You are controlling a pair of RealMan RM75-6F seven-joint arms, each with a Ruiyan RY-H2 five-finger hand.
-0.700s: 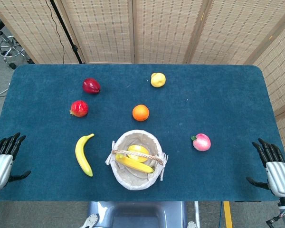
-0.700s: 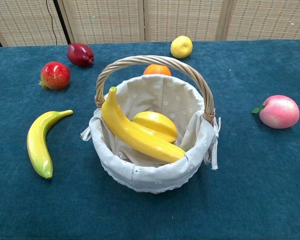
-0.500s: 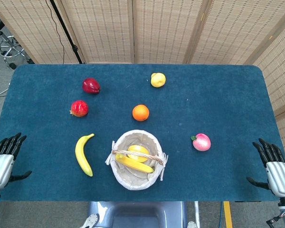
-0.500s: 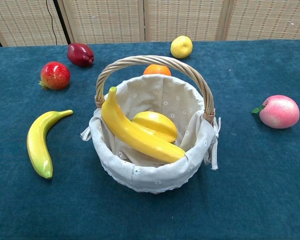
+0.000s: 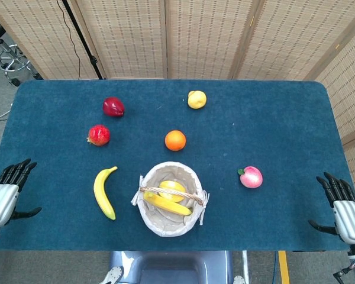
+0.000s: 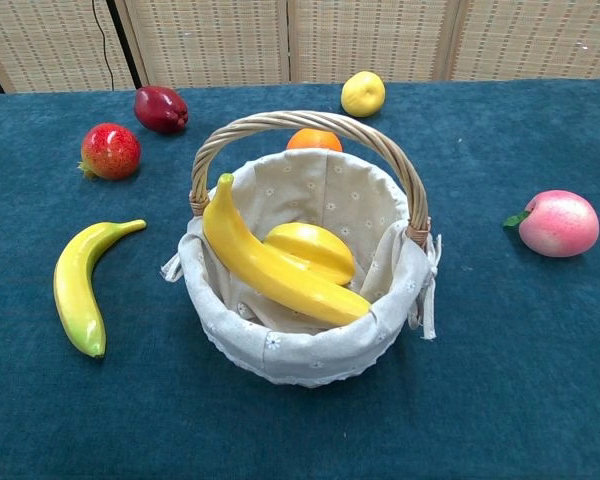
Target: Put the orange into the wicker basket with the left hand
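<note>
The surface point(image 5: 272, 118), covered in dark blue cloth, is seen w/ wide bare stretches on its right half and along the far edge. The wicker basket point(image 5: 155, 222) is set near the front edge, centre, lined in pale cloth, w/ a banana in the basket point(image 6: 270, 265) and a second yellow fruit lying inside. The left hand point(image 5: 5, 192) is held at the front-left edge, fingers spread apart, nothing gripped or touched; vs 0.7 s ago it is shifted slightly up and inward. The right hand point(image 5: 343, 207) is held at the front-right edge, fingers likewise apart, empty, shifted slightly to the right. The loose banana point(image 5: 103, 192) lies just left of the basket. The orange point(image 5: 175, 140) rests on the cloth just behind the basket, unmoved, w/ open room all round.
</note>
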